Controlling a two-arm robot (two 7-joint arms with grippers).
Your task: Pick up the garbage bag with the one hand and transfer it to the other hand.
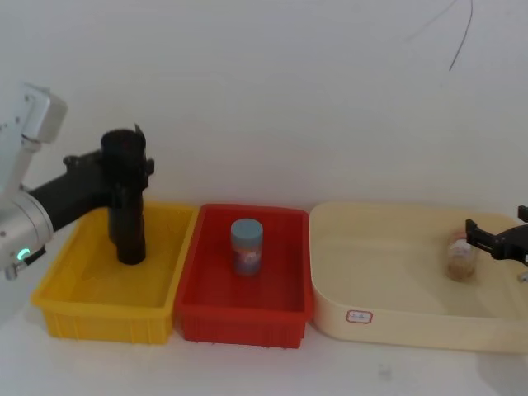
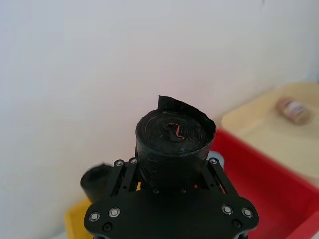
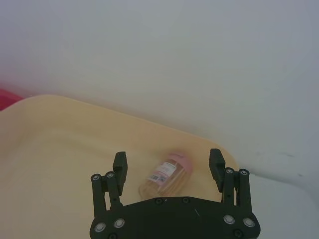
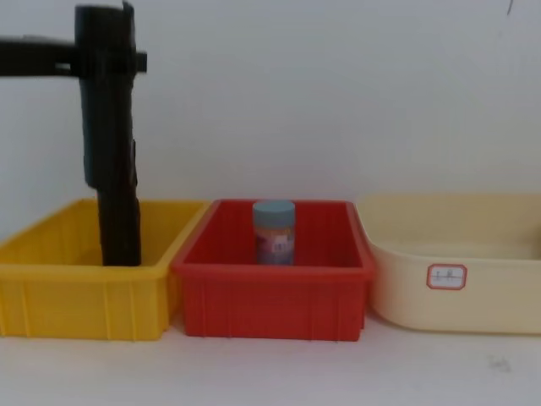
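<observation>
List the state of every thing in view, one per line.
Garbage bag: upright, lifted, gripped.
Left claw: shut on the garbage bag.
Second roll: standing in the yellow bin.
Blue-lidded jar: upright in the red bin.
Right claw: open, over the cream tray.
Pink-lidded jar: in the cream tray, ungripped.

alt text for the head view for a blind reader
The left gripper holds the black garbage bag roll upright over the yellow bin. A blue-lidded jar stands in the red bin; the right gripper hangs open over the cream tub.
</observation>
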